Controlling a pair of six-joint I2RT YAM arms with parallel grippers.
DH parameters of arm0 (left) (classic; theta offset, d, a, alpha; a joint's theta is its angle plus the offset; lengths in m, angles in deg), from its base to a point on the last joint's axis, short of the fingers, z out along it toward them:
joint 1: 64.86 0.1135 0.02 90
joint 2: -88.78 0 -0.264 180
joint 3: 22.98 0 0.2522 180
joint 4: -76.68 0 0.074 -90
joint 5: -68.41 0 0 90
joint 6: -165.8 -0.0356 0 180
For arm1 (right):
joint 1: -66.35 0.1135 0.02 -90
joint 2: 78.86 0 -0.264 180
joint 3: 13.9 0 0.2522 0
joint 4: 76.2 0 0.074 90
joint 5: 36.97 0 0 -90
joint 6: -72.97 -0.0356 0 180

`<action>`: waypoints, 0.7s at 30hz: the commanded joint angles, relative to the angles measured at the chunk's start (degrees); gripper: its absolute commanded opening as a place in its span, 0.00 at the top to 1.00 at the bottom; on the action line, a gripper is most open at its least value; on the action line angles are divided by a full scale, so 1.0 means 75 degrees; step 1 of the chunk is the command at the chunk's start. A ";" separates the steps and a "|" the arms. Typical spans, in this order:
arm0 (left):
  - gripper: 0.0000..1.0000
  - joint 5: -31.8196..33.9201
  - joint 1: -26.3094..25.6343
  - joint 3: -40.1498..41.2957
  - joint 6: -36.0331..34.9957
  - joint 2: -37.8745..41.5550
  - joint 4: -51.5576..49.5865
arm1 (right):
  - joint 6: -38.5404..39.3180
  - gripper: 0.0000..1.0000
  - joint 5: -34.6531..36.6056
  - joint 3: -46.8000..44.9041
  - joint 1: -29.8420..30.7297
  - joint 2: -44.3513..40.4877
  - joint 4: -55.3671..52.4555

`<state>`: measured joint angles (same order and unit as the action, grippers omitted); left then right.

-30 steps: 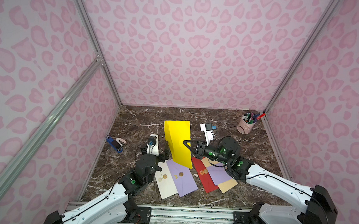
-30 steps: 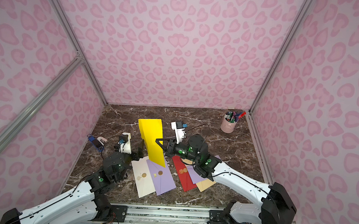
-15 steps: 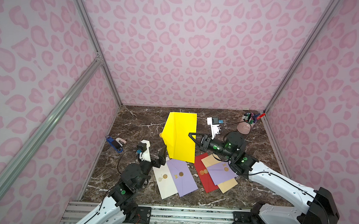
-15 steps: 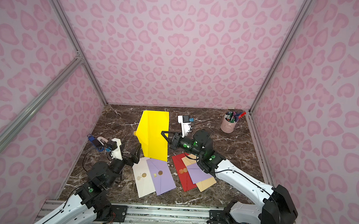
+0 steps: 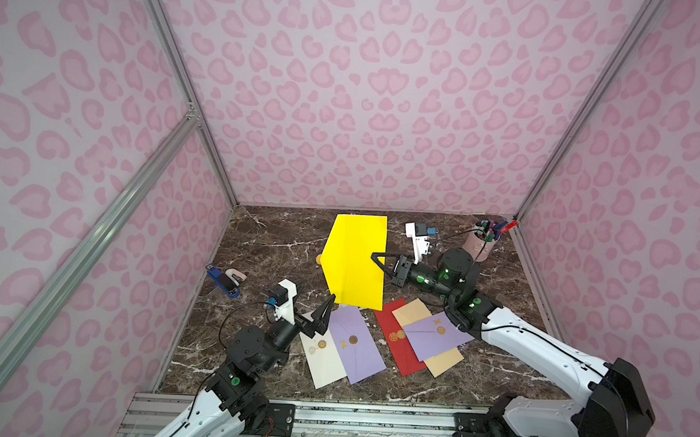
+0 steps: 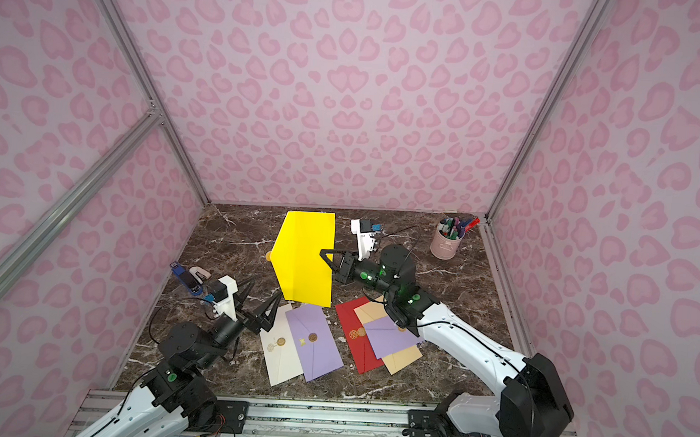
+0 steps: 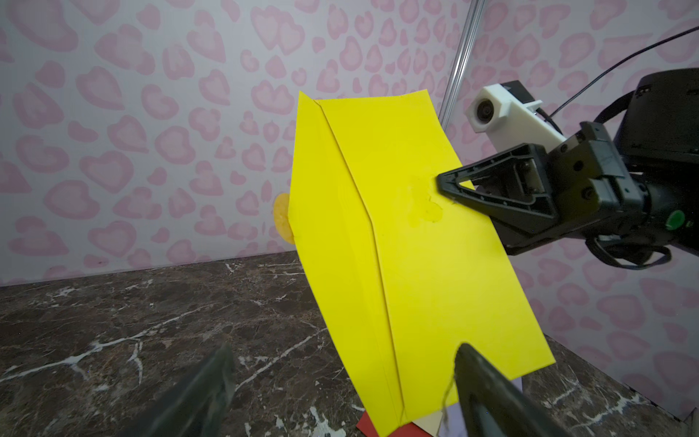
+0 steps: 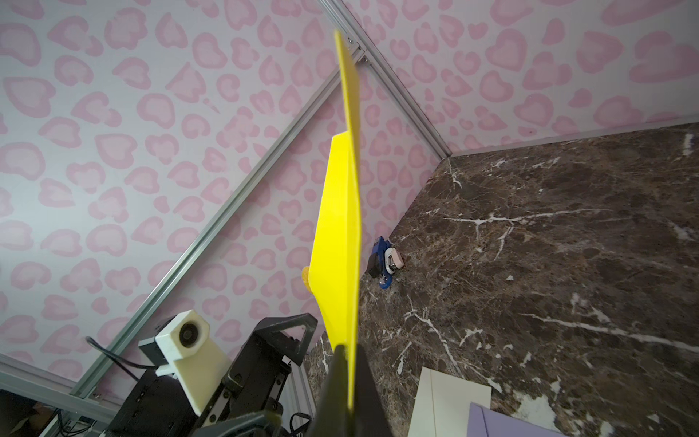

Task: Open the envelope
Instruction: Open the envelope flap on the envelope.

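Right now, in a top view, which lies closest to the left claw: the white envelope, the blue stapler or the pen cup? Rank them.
1. The white envelope, right beside the left gripper.
2. The blue stapler, off to the left by the wall.
3. The pen cup, in the far right corner.

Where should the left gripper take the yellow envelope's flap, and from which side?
I'd pinch the flap near its pointed tip, just inboard of the seal, coming from the robot's left. The yellow envelope hangs upright, the right gripper clamps the opposite edge, and the flap juts free on the open left gripper's side.
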<state>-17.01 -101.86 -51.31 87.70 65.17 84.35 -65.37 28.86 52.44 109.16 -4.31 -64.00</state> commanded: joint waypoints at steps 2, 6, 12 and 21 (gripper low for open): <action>0.08 -0.0371 0.0108 -0.0055 0.0230 -0.0126 0.0518 | -0.0240 1.00 -0.0568 0.0075 0.0021 0.0022 0.0460; 0.09 -0.0924 0.0300 -0.0284 0.0445 -0.0434 0.0662 | -0.0244 1.00 -0.0818 -0.0013 0.0058 -0.0003 0.0567; 0.40 -0.2172 0.0623 -0.0650 0.0735 -0.1046 0.1029 | -0.0393 1.00 -0.1073 -0.0260 0.0081 -0.0036 0.0934; 0.75 -0.2943 0.0782 -0.0823 0.0956 -0.1531 0.1335 | -0.0331 1.00 -0.1097 -0.0215 0.0093 -0.0078 0.0945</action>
<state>-36.40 -96.24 -57.06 94.06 53.52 91.56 -67.95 21.13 50.54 109.79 -4.53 -59.63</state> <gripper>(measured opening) 0.307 0.049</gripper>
